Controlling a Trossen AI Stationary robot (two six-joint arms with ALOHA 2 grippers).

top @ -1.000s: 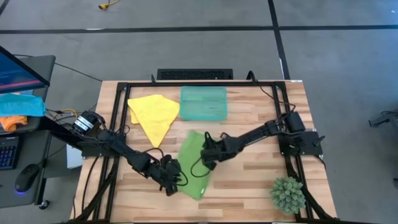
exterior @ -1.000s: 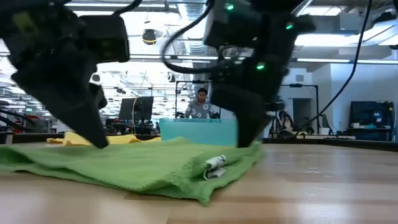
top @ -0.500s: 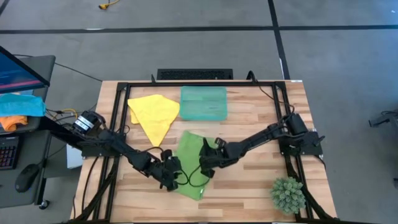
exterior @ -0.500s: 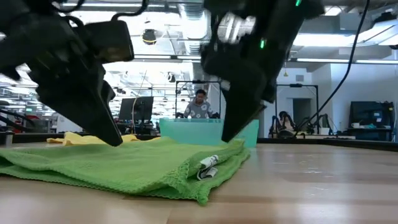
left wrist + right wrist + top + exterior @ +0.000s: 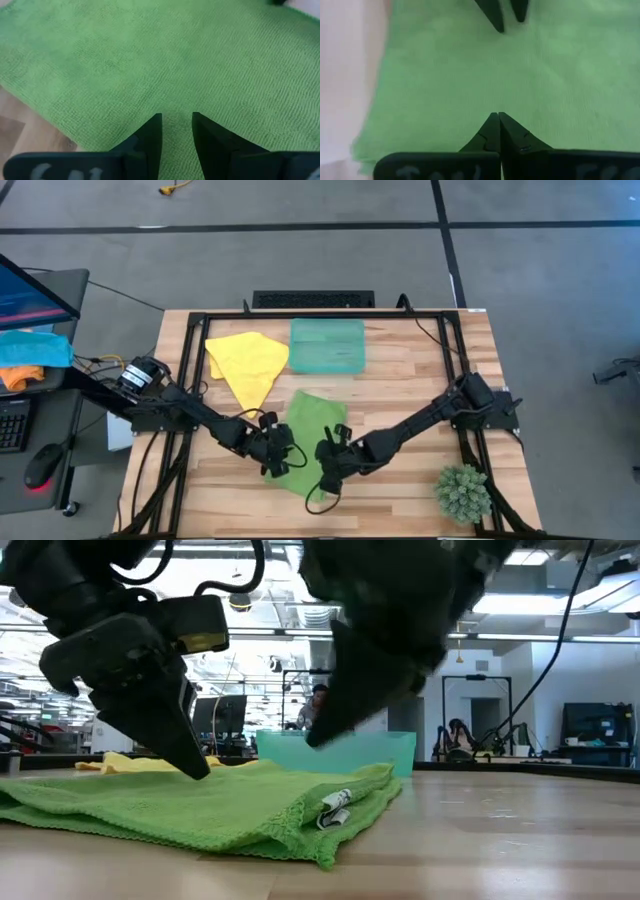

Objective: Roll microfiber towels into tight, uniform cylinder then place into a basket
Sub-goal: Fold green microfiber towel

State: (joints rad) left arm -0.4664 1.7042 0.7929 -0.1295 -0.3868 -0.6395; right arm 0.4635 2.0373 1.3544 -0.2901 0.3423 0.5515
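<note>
Right claw [image 5: 327, 463] slid nearer — hiding green towel's [image 5: 315, 420] edge.

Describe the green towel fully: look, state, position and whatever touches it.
The green towel is lime microfibre with a fine knit texture, lying slack and partly folded on the wooden table, in front of the basket. A white tag shows at its fold. The left gripper, slightly open, is down on it, and the shut right gripper hovers over its near end.

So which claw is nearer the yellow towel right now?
Left. The left claw is on the green towel's edge, just below the yellow towel's tip; the right claw sits farther away.
</note>
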